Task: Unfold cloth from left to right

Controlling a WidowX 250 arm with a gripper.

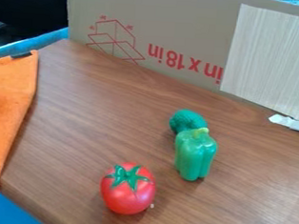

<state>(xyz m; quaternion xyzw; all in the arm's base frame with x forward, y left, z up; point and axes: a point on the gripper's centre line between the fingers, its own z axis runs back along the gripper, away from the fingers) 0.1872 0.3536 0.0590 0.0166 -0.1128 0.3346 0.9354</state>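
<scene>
Nearest you, a flat blue area [9,210] fills the lower left corner, just past the edge of the wood-grain surface [94,115]. On that surface, near its front, sits a red toy tomato [127,198] with a green star-shaped top. Your orange cloth [5,105] lies along the left side, running from near the blue area back toward the far left corner, with a dark patch at its near end and another at its far end. Right of the tomato and farther back, a green toy bell pepper [195,157] stands upright, a bumpy green toy [188,119] right behind it. Beyond stand a pale striped panel [270,54] at the right, a white object [291,123] by its foot, and a cardboard sheet [164,19] with red markings. You cannot tell how far open the claw is or whether it has hold of anything.
</scene>
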